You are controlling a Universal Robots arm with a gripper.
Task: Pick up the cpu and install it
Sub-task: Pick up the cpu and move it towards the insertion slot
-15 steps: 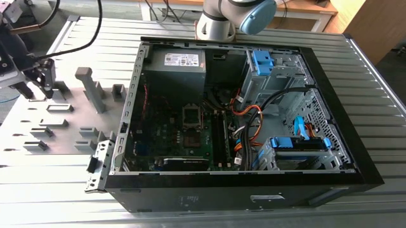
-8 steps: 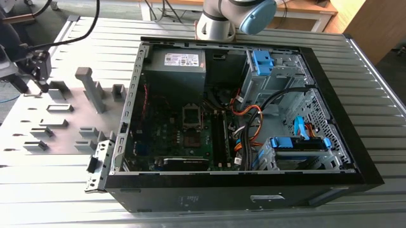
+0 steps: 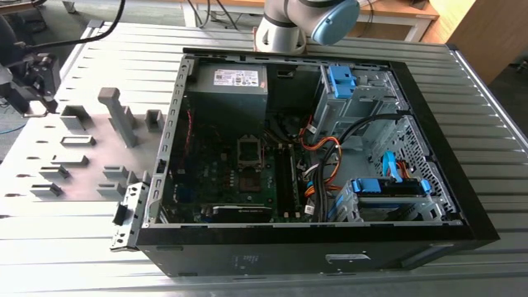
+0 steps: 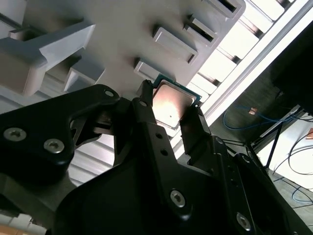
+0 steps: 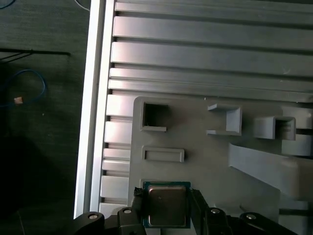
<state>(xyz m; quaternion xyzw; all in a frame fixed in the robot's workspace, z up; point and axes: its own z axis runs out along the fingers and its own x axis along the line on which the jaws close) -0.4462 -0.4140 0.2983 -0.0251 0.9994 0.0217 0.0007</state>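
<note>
Ribbed aluminium tabletop [image 3: 486, 130] carried everything on my feed: an open computer case [image 3: 289, 250] in the middle and, on the exterior view's left, a grey holder plate [image 3: 46, 133] studded with plastic blocks. I had the gripper [image 3: 33, 77] out over the far edge of that plate, well apart from the case. In both wrist views its black fingers [image 4: 146, 117] were closed on the cpu [image 4: 172, 100], one on each of two opposite edges. The silvery top faced the cameras, with a thin green border showing round it. In the first wrist view the chip sat between the fingers near the plate's edge, just beside a shallow rectangular holder [image 5: 163, 154]. It had cleared the plate. By my reading the grasp was made and the cpu already lifted well up. The dark socket frame [image 3: 251, 153] on the board inside the case lay well apart from the gripper, so the carry across and the seating were all left to do.
</note>
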